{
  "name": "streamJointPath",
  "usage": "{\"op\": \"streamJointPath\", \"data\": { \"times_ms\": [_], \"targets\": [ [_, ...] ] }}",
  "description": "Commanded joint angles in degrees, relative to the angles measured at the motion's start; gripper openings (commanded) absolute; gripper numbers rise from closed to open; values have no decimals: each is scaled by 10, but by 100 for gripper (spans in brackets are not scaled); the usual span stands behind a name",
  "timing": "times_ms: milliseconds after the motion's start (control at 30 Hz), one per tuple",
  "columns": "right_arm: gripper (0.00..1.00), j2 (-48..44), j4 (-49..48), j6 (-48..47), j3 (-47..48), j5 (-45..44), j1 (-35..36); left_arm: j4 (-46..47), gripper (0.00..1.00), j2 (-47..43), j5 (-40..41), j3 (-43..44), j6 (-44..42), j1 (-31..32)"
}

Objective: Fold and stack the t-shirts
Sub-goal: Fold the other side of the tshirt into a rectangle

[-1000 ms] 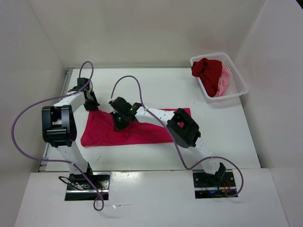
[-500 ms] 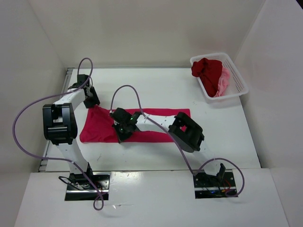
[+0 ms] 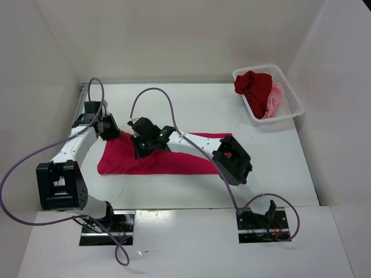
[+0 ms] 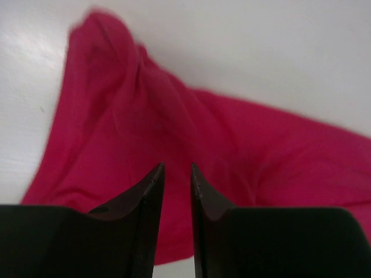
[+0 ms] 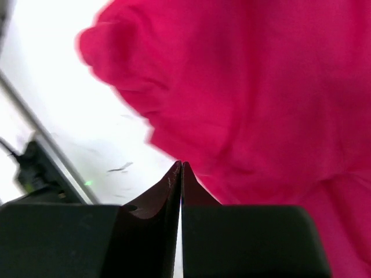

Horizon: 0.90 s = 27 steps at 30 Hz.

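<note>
Crimson-pink cloth t-shirt (image 3: pixel 174 162): we see it lying flat on the white desk (image 3: pixel 191 104) as a long folded band running left to right, roughly midway between the near and far edges. Its left end is bunched and slightly raised.
Left fingers (image 4: pixel 154 178): we find them a narrow way apart with nothing between them. They hover above the left part of the crimson-pink shirt, and in the overhead view they sit at its far left corner.
Right fingers (image 5: pixel 174 180): the tips are pressed together. They point at the shirt's rumpled edge where it meets the bare desk, and we cannot tell whether a fold of cloth is pinched between them.
Right arm: we see it reaching across the shirt from the right, so it hides the middle of the band from above.
White plastic mesh basket (image 3: pixel 291 90): it stands at the far right corner of the desk, well apart from both arms.
Dark red cloth t-shirt (image 3: pixel 255 86): it is heaped in the basket's left side.
Light pink cloth t-shirt (image 3: pixel 273 103): it is crumpled just beside the dark red one, inside the same basket.
</note>
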State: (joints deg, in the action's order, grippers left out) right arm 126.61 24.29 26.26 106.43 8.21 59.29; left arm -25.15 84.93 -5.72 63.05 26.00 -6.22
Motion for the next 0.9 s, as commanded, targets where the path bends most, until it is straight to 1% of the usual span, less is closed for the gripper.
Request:
{"op": "streamJointPath", "data": {
  "times_ms": [0,33,100,133,167,233,300,333,400,467,567,667,700,733,800,867],
  "targets": [
    [4,-12,-28,5,-34,-4,-39,-24,31,-20,-71,-69,19,1],
    [4,-12,-35,5,-46,-4,-54,-18,32,-20,-102,-82,25,6],
    [4,-12,-42,5,-62,-4,-65,-18,32,-5,-121,-99,25,12],
    [4,-12,-43,5,-83,-4,-71,-18,34,1,-129,-99,25,17],
    [4,-12,-50,5,-92,-4,-71,-18,36,7,-147,-107,25,31],
    [4,-12,-57,12,-120,-4,-77,-18,37,7,-152,-112,31,49],
    [4,-19,-77,22,-141,4,-77,-12,41,7,-169,-117,31,81],
    [4,-19,-82,28,-156,4,-77,-12,41,29,-175,-117,31,94],
    [4,-24,-82,28,-162,4,-77,-28,41,54,-166,-112,17,128],
    [4,-24,-82,28,-169,-4,-77,-40,41,81,-144,-112,9,134],
    [4,-31,-82,28,-184,-17,-87,-74,41,81,-106,-117,3,139],
    [4,-42,-82,28,-192,-17,-93,-98,41,59,-105,-112,8,140],
    [4,-42,-82,34,-192,-17,-93,-105,44,59,-94,-112,8,140],
    [4,-47,-82,34,-192,-17,-93,-111,50,59,-94,-112,8,140],
    [4,-55,-82,34,-192,-17,-93,-125,51,59,-94,-117,13,140],
    [6,-62,-69,34,-185,-17,-93,-133,51,53,-104,-110,13,133]
  ]
}}
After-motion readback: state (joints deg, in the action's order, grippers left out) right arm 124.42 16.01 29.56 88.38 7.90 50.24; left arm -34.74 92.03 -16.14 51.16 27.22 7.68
